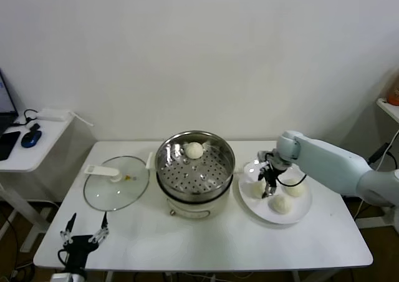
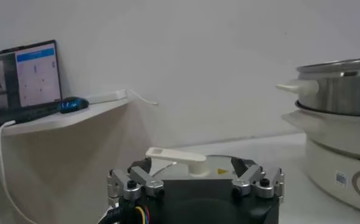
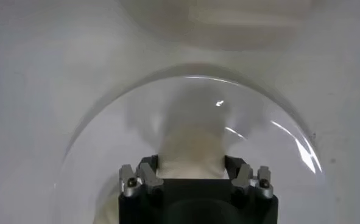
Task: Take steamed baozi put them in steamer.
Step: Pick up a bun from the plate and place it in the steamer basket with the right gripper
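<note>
- one steamed baozi (image 1: 194, 150) lies on the perforated tray inside the steamer (image 1: 215, 151), at the tray's far side, just left of its middle.
- three more baozi lie on the round white plate (image 1: 298, 213) just right of the steamer: one at the left (image 1: 258, 187), one at the near side (image 1: 280, 204), one at the right (image 1: 295, 188).
- the right gripper (image 1: 270, 183) is down over the plate, above the left bun; in the right wrist view a bun (image 3: 192, 149) lies between its spread fingers (image 3: 146, 178), and it has closed on it.
- the right arm (image 1: 336, 163) reaches in from the right side of the bench (image 1: 218, 244).
- the steamer stands at the middle of the bench, with white side handles and a white base.
- the glass lid (image 1: 116, 182) with its white handle lies flat on the bench, left of the steamer.
- the left gripper (image 1: 84, 232) is at the near left corner of the bench, near the lid, open and holding nothing.
- a side table (image 1: 37, 148) stands further left, carrying a blue mouse (image 1: 31, 138).
</note>
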{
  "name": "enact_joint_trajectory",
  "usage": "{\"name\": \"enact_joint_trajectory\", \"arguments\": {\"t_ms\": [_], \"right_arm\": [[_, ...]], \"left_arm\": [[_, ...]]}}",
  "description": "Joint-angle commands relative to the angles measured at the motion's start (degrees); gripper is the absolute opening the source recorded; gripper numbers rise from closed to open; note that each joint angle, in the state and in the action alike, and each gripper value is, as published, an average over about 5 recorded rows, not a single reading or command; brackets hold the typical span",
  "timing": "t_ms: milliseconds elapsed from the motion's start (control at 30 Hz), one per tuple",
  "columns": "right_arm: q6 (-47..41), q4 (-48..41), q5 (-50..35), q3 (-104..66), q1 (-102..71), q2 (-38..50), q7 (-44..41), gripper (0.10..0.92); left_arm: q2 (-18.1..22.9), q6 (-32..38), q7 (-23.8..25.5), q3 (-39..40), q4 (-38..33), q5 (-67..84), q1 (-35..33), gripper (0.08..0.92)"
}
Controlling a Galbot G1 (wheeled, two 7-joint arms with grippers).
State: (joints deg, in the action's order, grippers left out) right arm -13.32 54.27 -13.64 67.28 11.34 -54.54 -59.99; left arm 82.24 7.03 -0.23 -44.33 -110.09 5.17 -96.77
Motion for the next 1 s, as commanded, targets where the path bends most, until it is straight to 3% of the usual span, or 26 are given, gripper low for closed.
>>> {"name": "enact_joint_trajectory", "arguments": {"t_ms": [33, 500, 733, 1000], "right_arm": [[-0.1, 3.2, -4.5, 4.0, 6.8, 1.3, 0.0, 0.712], [-0.4, 16.6, -24.1, 20.3, 35.0, 3.2, -0.5, 0.712], [-1.1, 17.1, -32.2, 23.2, 41.0, -1.1, -0.7, 0.712], [-2.4, 14.9, -33.7, 20.7, 38.4, -9.8, 0.2, 0.712]], "left_arm": [[0.0, 0.0, 0.0, -0.1, -0.1, 0.0, 0.0, 0.823], [0.0, -0.2, 0.1, 0.5, -0.1, -0.3, 0.4, 0.823], [-0.1, -0.8, 0.1, 0.8, -0.8, -0.7, 0.8, 0.823], [0.1, -0.9, 0.1, 1.2, -1.5, -0.8, 0.8, 0.823]]}}
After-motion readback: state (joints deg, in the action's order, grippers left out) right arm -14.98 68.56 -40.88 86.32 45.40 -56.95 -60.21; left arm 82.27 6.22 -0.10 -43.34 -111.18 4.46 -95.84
